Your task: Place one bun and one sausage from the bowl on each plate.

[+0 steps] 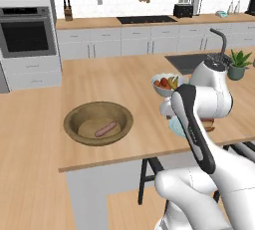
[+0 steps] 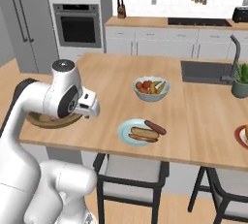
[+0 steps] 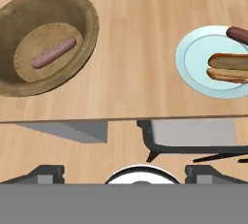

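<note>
The brown wooden bowl (image 3: pixel 19 80) holds one pinkish-brown sausage (image 3: pixel 53 52), also seen lying in the bowl (image 1: pixel 79 112) as the sausage (image 1: pixel 105 129). On the light blue plate (image 3: pixel 193 68) lie a tan bun (image 3: pixel 230 68) and a dark maroon sausage (image 3: pixel 238 34); the right base view shows this plate (image 2: pixel 125 132), bun (image 2: pixel 144 134) and sausage (image 2: pixel 155 127) too. A red-rimmed plate (image 2: pixel 240 136) sits at the far right edge. My gripper (image 3: pixel 125 173) is open and empty, above the island's front edge between bowl and blue plate.
A pale blue fruit bowl (image 2: pixel 151 88) stands behind the blue plate. The sink (image 2: pixel 203 71) and a potted plant (image 2: pixel 240 80) are at the right. Dark stools (image 3: pixel 189 138) stand under the counter edge. My arm hides most of the wooden bowl (image 2: pixel 48 120).
</note>
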Tool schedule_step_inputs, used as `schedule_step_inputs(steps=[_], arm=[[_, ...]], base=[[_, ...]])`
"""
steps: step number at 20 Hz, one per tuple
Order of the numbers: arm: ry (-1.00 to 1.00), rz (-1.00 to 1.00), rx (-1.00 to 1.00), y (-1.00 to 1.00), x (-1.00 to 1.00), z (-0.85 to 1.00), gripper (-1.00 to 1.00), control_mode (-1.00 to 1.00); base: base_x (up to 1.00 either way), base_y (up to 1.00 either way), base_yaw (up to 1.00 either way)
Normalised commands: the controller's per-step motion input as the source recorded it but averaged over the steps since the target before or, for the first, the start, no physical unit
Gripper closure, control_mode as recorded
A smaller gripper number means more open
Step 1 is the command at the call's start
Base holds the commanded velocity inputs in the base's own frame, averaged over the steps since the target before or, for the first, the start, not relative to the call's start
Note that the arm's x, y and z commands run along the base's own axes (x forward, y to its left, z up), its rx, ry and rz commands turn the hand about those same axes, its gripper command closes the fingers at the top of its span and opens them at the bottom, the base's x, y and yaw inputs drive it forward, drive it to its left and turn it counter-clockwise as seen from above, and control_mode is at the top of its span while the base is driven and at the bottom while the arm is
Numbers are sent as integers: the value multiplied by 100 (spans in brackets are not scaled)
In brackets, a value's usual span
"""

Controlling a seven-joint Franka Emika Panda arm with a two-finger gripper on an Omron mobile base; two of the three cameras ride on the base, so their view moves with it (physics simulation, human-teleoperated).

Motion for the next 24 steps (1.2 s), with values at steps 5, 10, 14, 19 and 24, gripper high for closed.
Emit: schedule_step_inputs(steps=[5, 10, 14, 19, 24], arm=[[0, 0, 0, 0, 0, 0, -100, 100], [0, -4, 0, 56, 68, 0, -100, -100], [0, -25, 1, 100, 69, -7, -100, -100], [0, -39, 10, 96, 50, -22, -100, -100], [0, -32, 24, 68, 37, -39, -100, -100]], base=[[100, 0, 18], [20, 0, 3], [0, 0, 0], [0, 0, 0], [0, 0, 0]])
